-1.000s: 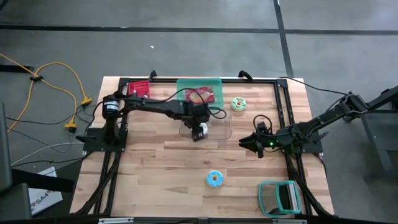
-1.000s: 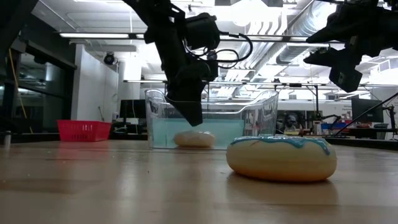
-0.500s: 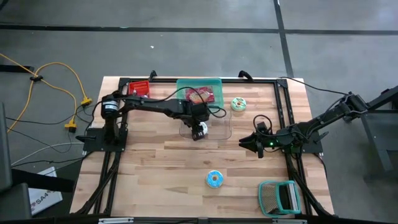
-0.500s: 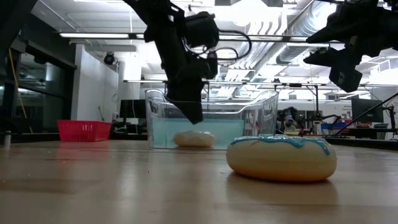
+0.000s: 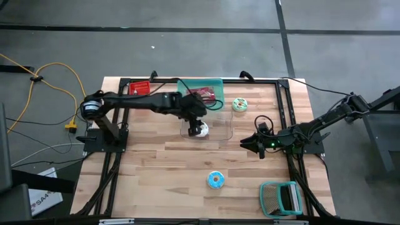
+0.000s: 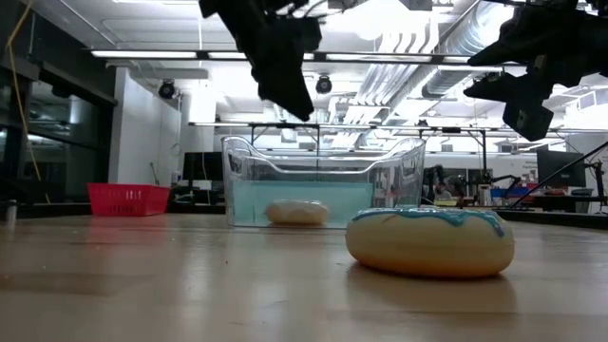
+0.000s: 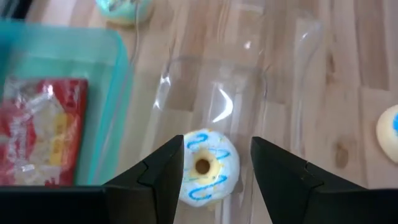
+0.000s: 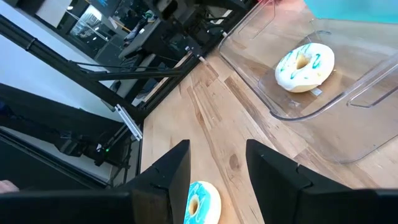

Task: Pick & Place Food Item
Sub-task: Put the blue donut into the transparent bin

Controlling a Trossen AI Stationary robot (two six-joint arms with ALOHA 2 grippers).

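You can see the white donut with blue squiggles lying inside the clear plastic bin near the middle of the tabletop. It sits flat on the bin's floor, at the end of the bin nearer the left arm.

Your left end effector hangs above that donut. Its two dark fingers stand apart, one on each side of the donut as you look down past them, and they hold nothing. In the low view it is up above the bin's rim.

Your right end effector waits off to the right side of the tabletop, away from the bin. Its fingers are also part way open and empty.

A blue frosted donut lies on the bare wood nearer the front edge. A green frosted donut lies beside a teal tray at the back. That tray holds a red food packet. A teal basket sits at the front right corner.
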